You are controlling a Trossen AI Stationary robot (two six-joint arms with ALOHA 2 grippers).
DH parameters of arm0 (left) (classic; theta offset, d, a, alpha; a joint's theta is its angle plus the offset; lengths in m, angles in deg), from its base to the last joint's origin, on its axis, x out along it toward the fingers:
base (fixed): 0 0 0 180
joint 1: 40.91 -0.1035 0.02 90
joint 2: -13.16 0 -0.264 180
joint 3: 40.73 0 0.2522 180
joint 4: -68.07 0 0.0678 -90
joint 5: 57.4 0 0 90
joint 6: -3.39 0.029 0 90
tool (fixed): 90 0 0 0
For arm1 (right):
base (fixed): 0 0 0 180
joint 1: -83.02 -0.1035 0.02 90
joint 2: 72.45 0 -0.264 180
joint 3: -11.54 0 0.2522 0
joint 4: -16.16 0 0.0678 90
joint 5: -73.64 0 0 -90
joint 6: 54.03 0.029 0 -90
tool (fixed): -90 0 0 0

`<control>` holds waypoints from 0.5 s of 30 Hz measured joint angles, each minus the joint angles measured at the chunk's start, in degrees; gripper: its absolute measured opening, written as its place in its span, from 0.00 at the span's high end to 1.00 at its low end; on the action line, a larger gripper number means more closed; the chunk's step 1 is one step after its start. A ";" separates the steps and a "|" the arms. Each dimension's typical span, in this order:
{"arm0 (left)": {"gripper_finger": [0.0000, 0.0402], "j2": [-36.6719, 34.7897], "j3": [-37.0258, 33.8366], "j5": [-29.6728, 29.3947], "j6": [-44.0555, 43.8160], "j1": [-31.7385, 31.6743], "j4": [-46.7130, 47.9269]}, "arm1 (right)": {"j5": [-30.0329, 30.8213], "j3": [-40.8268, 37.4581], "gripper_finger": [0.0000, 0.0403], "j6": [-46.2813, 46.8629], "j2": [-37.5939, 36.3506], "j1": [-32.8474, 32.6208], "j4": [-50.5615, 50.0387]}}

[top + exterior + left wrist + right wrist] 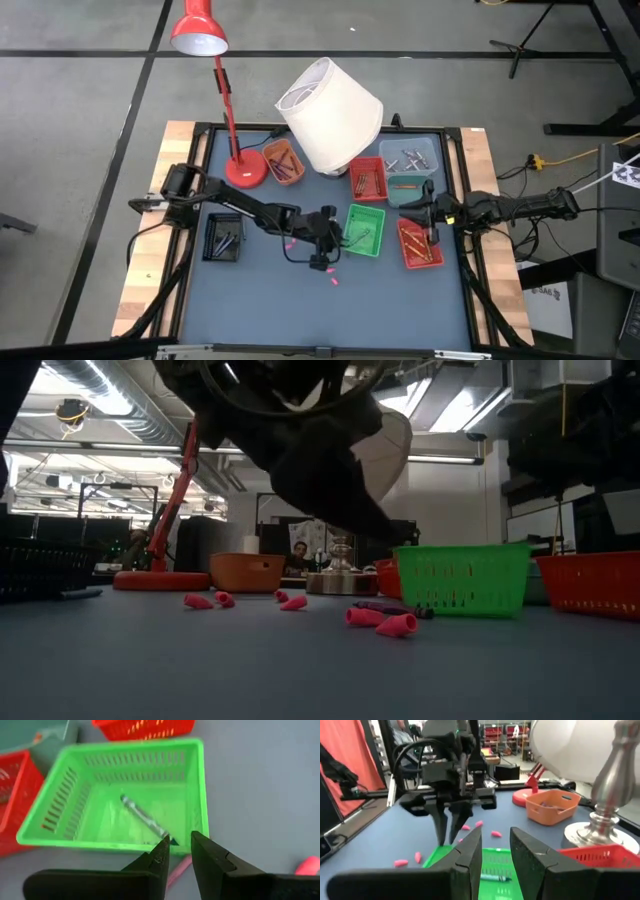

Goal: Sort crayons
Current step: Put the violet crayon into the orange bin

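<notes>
The green basket [75, 800] holds one crayon [142, 817]; the left gripper [180, 851], slightly parted and empty, hovers just beside it.

Grey floor [80, 120] with dark seams; bright ceiling lights [60, 378] overhead.

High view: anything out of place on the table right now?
Yes. The white lampshade sits tilted, overhanging the bins at the far side. Several pink eraser caps lie loose on the mat beside the green tray, none yet binned.
</notes>
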 joint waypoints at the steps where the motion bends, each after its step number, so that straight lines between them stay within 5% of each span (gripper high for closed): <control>1: 0.84 0.00 0.00 0.31 -0.14 -0.25 0.77 | -0.04 0.00 0.75 0.12 0.02 -0.02 -0.35; 15: 0.84 -0.22 0.00 2.27 -0.44 -0.99 0.47 | -0.07 0.00 0.75 3.39 0.02 -0.02 -0.43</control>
